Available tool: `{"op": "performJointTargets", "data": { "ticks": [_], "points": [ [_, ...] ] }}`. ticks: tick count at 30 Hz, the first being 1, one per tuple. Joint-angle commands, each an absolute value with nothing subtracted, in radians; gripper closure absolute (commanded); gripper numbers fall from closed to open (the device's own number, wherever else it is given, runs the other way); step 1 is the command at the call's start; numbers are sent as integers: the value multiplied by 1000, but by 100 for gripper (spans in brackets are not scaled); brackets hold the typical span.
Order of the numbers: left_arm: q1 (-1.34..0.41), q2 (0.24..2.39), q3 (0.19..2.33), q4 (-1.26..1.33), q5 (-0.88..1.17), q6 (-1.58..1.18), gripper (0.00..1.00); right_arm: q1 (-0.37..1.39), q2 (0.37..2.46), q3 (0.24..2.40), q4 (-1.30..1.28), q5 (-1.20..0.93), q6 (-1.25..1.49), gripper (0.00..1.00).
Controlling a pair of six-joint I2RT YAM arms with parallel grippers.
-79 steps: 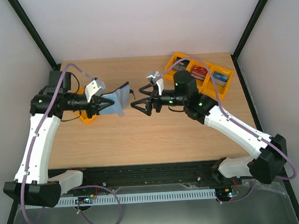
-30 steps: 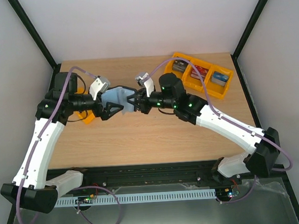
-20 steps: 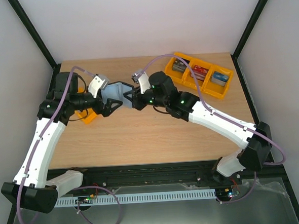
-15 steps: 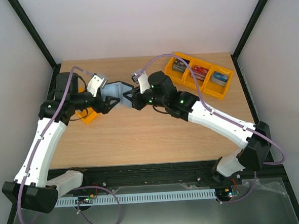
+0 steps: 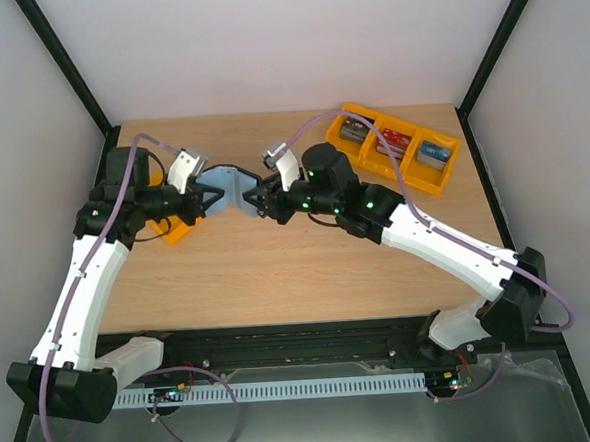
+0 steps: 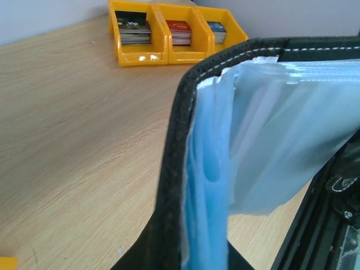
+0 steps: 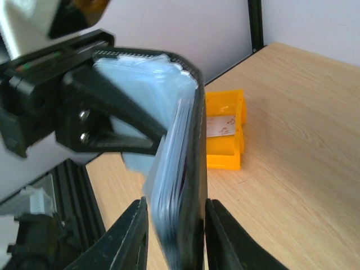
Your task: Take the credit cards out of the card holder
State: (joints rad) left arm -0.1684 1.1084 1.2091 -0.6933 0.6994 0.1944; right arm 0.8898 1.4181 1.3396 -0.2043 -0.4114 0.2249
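The card holder is in the air above the table, standing on its edge and half open, exactly between the two gripper tips. Its black cover and its blue clear pockets fill the left wrist view. No credit cards are drawn out yet, and I cannot make them out inside the pockets. A second ago the left gripper stood wide around the holder; now its jaws are closed on the holder's end nearest to it. The right gripper has its two fingers on both sides of the other end, close to the cover, but I cannot tell whether it presses or has begun to let go. I judge that the holder is passing to the left side, so the right one becomes free to pick a card from the pockets. The long yellow tray with card stacks lies behind the right gripper, well apart.
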Motion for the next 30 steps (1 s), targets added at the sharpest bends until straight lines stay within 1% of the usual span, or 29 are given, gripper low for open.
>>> {"op": "performJointTargets", "data": {
  "ticks": [1, 4, 8, 12, 17, 20, 23, 25, 27, 30],
  "points": [
    [-125, 1082, 1207, -710, 829, 191, 98, 872, 1331, 1289, -176, -461, 176, 69],
    [-115, 1082, 1210, -723, 861, 203, 98, 851, 1306, 1250, -162, -501, 156, 63],
    [-115, 1088, 1221, -725, 868, 204, 98, 838, 1303, 1247, -146, -509, 144, 61],
    [-112, 1080, 1224, -731, 880, 207, 98, 834, 1311, 1253, -146, -492, 148, 68],
    [-110, 1081, 1223, -734, 886, 215, 98, 830, 1321, 1259, -149, -476, 148, 86],
    [-110, 1081, 1219, -734, 891, 215, 98, 831, 1345, 1274, -153, -524, 145, 93],
    [-110, 1081, 1213, -736, 911, 218, 98, 835, 1372, 1287, -141, -563, 164, 92],
    [-110, 1079, 1207, -736, 923, 218, 98, 837, 1382, 1288, -121, -559, 177, 91],
    [-110, 1077, 1203, -736, 929, 218, 98, 840, 1386, 1282, -80, -553, 206, 87],
    [-110, 1073, 1203, -739, 939, 222, 98, 846, 1393, 1279, -17, -541, 234, 84]
  ]
}}
